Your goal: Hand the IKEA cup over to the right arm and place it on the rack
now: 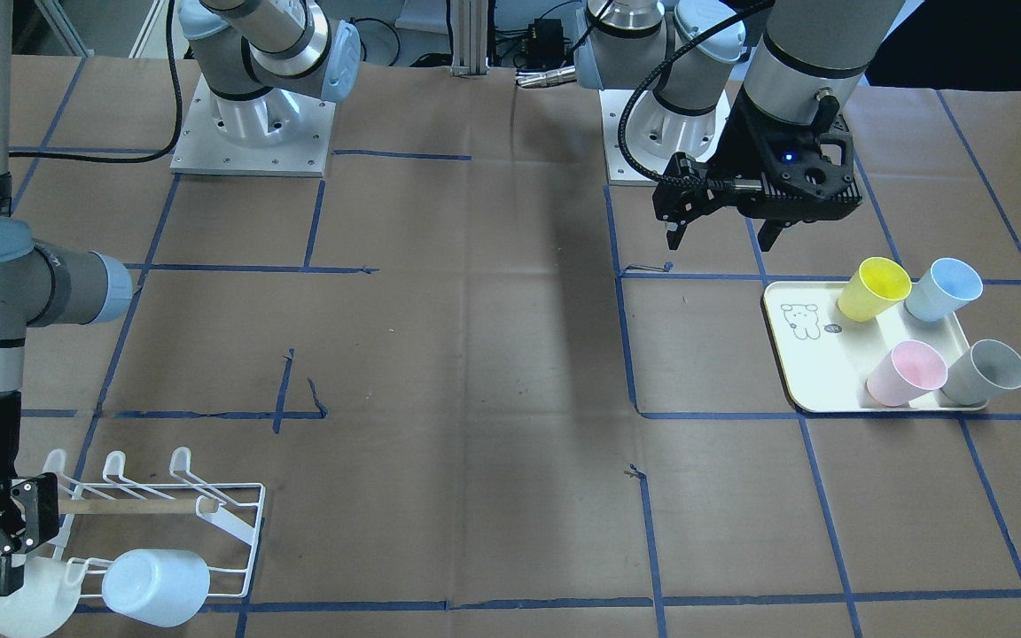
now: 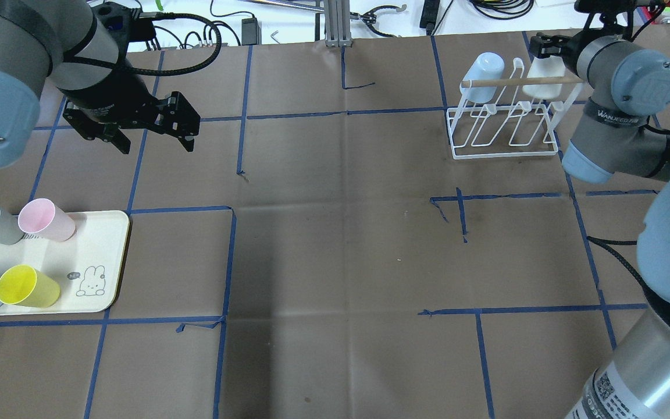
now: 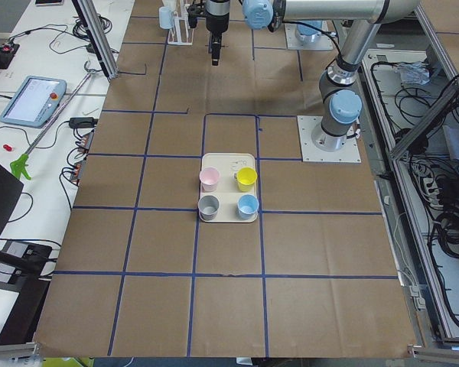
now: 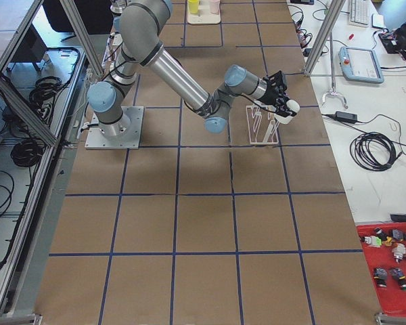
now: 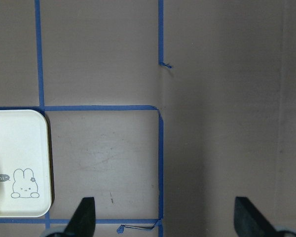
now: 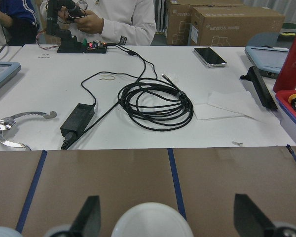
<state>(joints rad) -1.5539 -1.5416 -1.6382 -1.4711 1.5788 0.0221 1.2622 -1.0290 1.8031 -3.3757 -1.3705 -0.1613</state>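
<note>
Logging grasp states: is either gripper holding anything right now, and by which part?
Nothing is held. The left gripper is open and empty. The right gripper stands open around the white cup, with a gap on each side.

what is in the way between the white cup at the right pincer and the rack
Nothing visible. The white cup is already at the rack, beside the light blue cup, which takes the next prong. The right pincer straddles the white cup, jaws apart.
</note>
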